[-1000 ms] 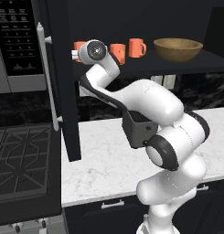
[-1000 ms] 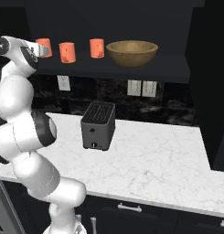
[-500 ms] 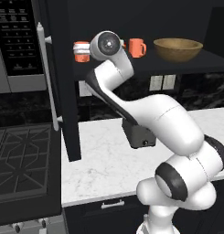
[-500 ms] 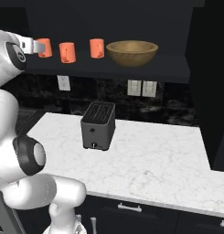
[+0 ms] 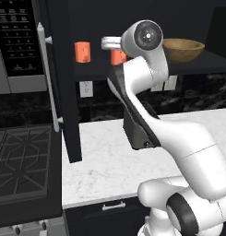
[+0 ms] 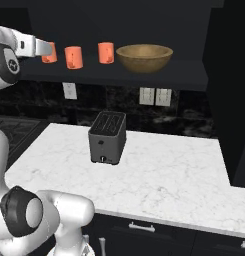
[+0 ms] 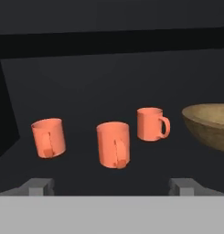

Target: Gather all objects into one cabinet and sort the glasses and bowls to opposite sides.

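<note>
Look along your hand and you see the dark inner shelf [image 7: 131, 178] of the black upper wall cabinet [image 6: 144, 80] with everything lined up on it: three small orange handled mugs and one wide, shallow brown wooden bowl [image 7: 209, 125]. The left mug [image 7: 48, 137] stands apart near the cabinet's side wall, the middle mug [image 7: 114, 144] sits nearest you with its handle turned your way, and the third mug [image 7: 151, 123] stands further back, just beside the bowl without touching it. From the right base view the same row reads mugs on the left, bowl [image 6: 144, 57] on the right, so the sorting to opposite sides looks done or close to it. Your two-finger gripper [image 7: 111, 185] hangs in front of the shelf with its jaws spread wide and nothing between them; the small grey fingertips [image 7: 38, 185] frame the middle mug from below. That empty, wide stance suits either a fresh approach or a clean pull-away. Mind the tall cabinet door [image 5: 63, 83] with its long pale bar handle [image 5: 47, 78], which stands open to the left of your arm. On the white marble counter [image 6: 164, 172] below sits a black toaster [image 6: 108, 136], well apart from the shelf work.
</note>
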